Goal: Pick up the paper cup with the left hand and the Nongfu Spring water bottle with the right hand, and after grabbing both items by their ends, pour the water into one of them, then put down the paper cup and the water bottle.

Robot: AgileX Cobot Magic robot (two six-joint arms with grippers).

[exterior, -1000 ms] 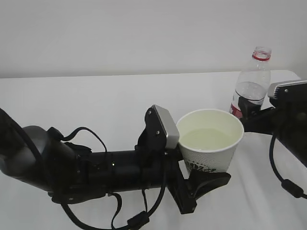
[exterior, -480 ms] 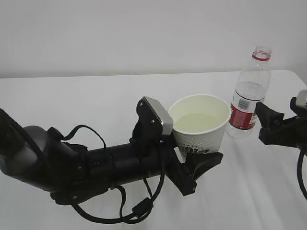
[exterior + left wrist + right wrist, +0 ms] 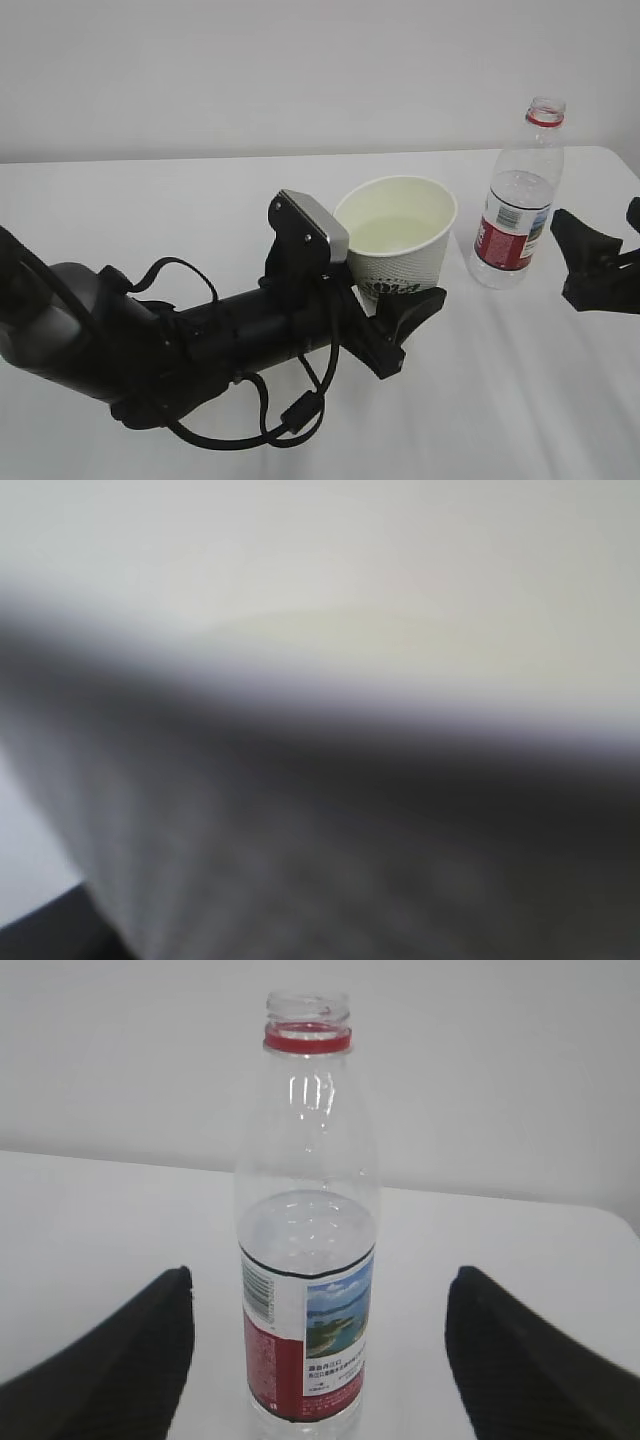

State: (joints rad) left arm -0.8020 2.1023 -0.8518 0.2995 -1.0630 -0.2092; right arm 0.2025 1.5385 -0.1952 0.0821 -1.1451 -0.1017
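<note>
The white paper cup (image 3: 400, 245), dark logo low on its side, stands upright between the fingers of my left gripper (image 3: 392, 290), which is shut on its lower part. Pale water (image 3: 395, 232) lies in it. I cannot tell whether its base touches the table. In the left wrist view the blurred cup wall (image 3: 330, 680) fills the frame and hides the fingers. The uncapped Nongfu Spring water bottle (image 3: 512, 215) stands on the table, partly full. My right gripper (image 3: 600, 250) is open, just to its right and apart from it. In the right wrist view the bottle (image 3: 308, 1260) is centred beyond the open gripper (image 3: 320, 1300).
The white table (image 3: 150, 210) runs back to a plain white wall. The left arm's thick black body and cables (image 3: 200, 340) lie across the near left of the table. The table's right edge (image 3: 625, 160) is close behind the bottle.
The left arm has carried the cup leftward, away from the bottle. The right gripper has drawn back from the bottle to the right; the bottle stays standing.
</note>
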